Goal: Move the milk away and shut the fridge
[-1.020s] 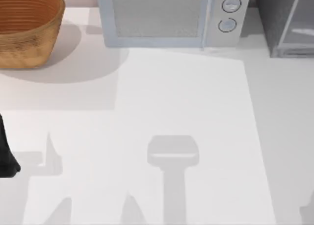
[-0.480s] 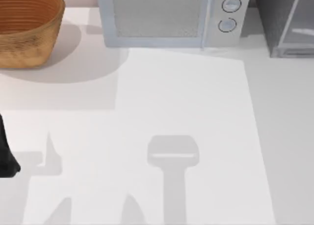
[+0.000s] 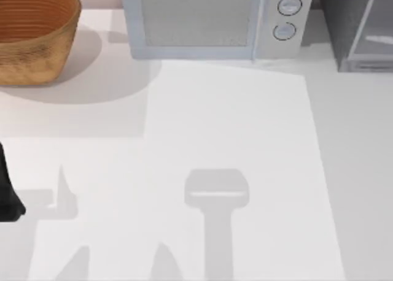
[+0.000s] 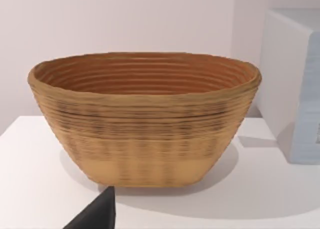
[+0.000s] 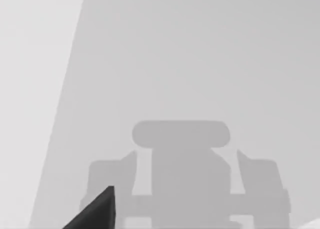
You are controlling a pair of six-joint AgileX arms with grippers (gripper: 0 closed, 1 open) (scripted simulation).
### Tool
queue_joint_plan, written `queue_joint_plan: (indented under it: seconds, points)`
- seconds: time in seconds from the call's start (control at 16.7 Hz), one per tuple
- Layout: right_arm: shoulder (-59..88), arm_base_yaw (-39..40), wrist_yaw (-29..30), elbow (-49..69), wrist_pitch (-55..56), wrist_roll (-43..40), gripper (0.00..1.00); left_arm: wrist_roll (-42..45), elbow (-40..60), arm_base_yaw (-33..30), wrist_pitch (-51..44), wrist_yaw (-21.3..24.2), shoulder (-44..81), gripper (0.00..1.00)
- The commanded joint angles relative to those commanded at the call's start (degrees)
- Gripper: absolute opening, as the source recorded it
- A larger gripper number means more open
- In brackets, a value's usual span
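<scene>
The fridge stood at the far right corner of the white tabletop, beside the light-grey microwave. A woven basket sat at the far left. The left arm rested at the left edge, facing the basket. I could not tell how either pincer stood.

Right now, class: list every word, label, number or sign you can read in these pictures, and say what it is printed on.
None can be read.
The microwave has two round knobs whose markings are too small to make out.
The basket, the fridge and the table bear no lettering.
</scene>
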Motion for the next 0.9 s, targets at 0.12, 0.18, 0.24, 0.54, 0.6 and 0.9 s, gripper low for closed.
queue_joint_plan:
  seconds: [0.12, 0.18, 0.24, 0.54, 0.6, 0.9]
  points:
    - [7.6, -7.6, -4.3, 4.0, -0.9, -7.8, 1.00, 0.0, 0.0, 0.0, 0.0, 0.0, 0.0, 1.00]
    - [12.3, -12.1, -6.7, 6.2, -1.3, -12.6, 1.00, 0.0, 0.0, 0.0, 0.0, 0.0, 0.0, 1.00]
    - [17.4, -16.9, -9.3, 8.5, -1.8, -18.0, 1.00, 0.0, 0.0, 0.0, 0.0, 0.0, 0.0, 1.00]
    - [48.7, -44.4, -23.5, 19.3, -3.3, -49.9, 1.00, 0.0, 0.0, 0.0, 0.0, 0.0, 0.0, 1.00]
    - [55.5, -50.1, -26.4, 21.1, -3.4, -56.6, 1.00, 0.0, 0.0, 0.0, 0.0, 0.0, 0.0, 1.00]
    - [86.1, -75.8, -39.0, 28.4, -2.4, -86.2, 1.00, 0.0, 0.0, 0.0, 0.0, 0.0, 0.0, 1.00]
